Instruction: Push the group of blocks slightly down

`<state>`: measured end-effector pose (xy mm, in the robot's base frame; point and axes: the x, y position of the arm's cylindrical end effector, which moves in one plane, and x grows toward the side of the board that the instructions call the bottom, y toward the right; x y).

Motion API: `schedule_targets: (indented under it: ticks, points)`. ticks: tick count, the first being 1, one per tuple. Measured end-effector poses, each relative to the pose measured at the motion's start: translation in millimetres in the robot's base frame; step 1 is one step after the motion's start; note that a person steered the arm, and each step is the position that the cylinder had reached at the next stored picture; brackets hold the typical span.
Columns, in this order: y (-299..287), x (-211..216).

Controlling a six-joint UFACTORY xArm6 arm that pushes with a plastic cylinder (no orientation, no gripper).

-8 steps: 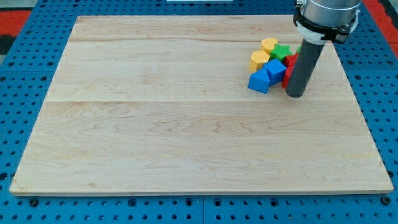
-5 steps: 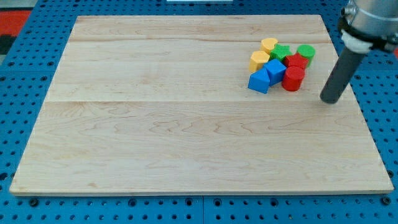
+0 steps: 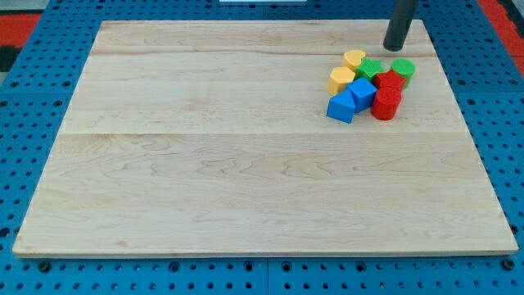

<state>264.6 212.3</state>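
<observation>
A tight group of blocks sits at the board's upper right. It holds a yellow round block [image 3: 354, 59], a yellow block [image 3: 341, 79], a green star-like block [image 3: 372, 68], a green cylinder [image 3: 402, 67], a red block [image 3: 389, 81], a red cylinder [image 3: 386, 104], a blue cube [image 3: 362, 93] and a blue wedge [image 3: 341, 107]. My tip [image 3: 395, 47] stands just beyond the group's far side, a short gap behind the green blocks, touching none.
The wooden board [image 3: 246, 164] lies on a blue pegboard table [image 3: 16, 164]. The group lies near the board's top and right edges. A red area [image 3: 20, 29] shows at the view's top left.
My tip has moved from just below and right of the red cylinder, out to the right, then across to beyond the group's far side. The blocks have not moved.
</observation>
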Motion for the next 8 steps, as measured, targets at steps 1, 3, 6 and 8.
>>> schedule_targets:
  ticks: [1, 3, 6, 8]
  points:
    - [0, 9]
    - [-21, 27]
    - [-32, 52]
    - [-47, 54]
